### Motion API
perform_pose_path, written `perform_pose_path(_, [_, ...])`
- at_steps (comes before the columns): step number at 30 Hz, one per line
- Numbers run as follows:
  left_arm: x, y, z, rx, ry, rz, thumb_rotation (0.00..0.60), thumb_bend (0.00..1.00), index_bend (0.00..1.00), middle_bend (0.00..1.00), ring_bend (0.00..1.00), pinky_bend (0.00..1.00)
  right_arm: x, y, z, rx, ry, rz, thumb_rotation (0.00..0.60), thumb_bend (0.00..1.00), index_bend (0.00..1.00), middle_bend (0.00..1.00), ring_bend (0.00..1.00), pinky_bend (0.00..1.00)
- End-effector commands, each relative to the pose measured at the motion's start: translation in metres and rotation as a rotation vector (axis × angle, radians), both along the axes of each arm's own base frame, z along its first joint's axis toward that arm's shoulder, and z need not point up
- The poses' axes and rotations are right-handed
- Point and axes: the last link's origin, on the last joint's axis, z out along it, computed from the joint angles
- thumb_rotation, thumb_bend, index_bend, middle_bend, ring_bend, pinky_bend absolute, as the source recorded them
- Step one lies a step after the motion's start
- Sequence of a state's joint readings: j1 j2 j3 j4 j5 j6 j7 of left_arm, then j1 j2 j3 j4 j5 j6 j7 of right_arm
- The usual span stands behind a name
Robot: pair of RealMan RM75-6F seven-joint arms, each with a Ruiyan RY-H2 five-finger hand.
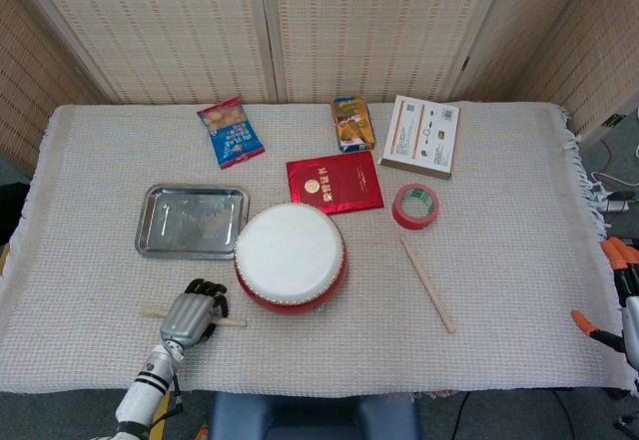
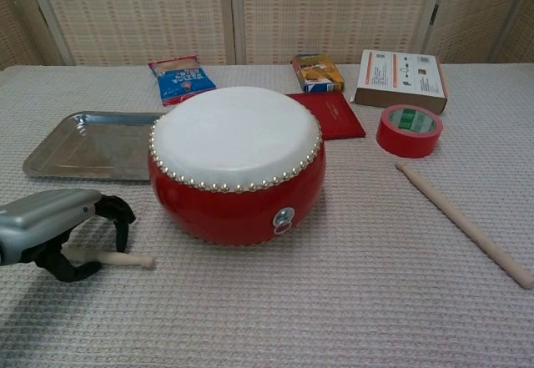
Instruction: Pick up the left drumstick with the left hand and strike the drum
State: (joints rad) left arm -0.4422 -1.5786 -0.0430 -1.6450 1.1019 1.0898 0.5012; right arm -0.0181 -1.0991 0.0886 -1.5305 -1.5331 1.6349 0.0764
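Observation:
The red drum with a white skin stands mid-table, large in the chest view. Just left of it the left drumstick lies flat on the cloth, its ends poking out either side of my left hand. That hand is down over the stick, with fingers curled over it and the thumb beneath, so it grips the stick at table level. A second drumstick lies to the right of the drum. My right hand shows at the right edge of the head view.
A steel tray sits behind my left hand. Red tape, a red booklet, a snack bag, a small box and a white box lie behind the drum.

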Motion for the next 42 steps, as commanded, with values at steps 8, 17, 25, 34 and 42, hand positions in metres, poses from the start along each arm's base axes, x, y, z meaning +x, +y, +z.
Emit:
perform_pose_path(8, [-0.003, -0.001, -0.002, -0.015, 0.000, 0.014, 0.600, 0.34, 0.50, 0.21, 0.15, 0.10, -0.001, 0.000, 0.000, -0.001, 0.001, -0.003, 0.600, 0.12, 0.05, 0.05, 0.00, 0.00])
perform_pose_path(17, [-0.001, -0.001, 0.001, -0.027, -0.110, 0.079, 0.600, 0.35, 0.57, 0.24, 0.17, 0.11, -0.001, 0.003, 0.000, -0.005, -0.001, -0.004, 0.600, 0.12, 0.05, 0.05, 0.00, 0.00])
perform_pose_path(25, [-0.005, 0.003, 0.024, -0.023, -0.349, 0.199, 0.600, 0.37, 0.59, 0.26, 0.19, 0.13, 0.003, 0.002, 0.001, -0.006, 0.002, 0.007, 0.600, 0.12, 0.05, 0.05, 0.00, 0.00])
perform_pose_path(34, [-0.011, 0.007, 0.080, -0.031, -0.855, 0.406, 0.600, 0.37, 0.59, 0.28, 0.19, 0.14, 0.007, 0.003, -0.001, -0.003, 0.007, 0.014, 0.600, 0.12, 0.05, 0.05, 0.00, 0.00])
perform_pose_path(42, [-0.032, 0.009, 0.106, -0.144, -1.257, 0.548, 0.600, 0.37, 0.59, 0.29, 0.19, 0.14, 0.012, 0.003, -0.004, 0.009, 0.006, 0.022, 0.600, 0.12, 0.05, 0.05, 0.00, 0.00])
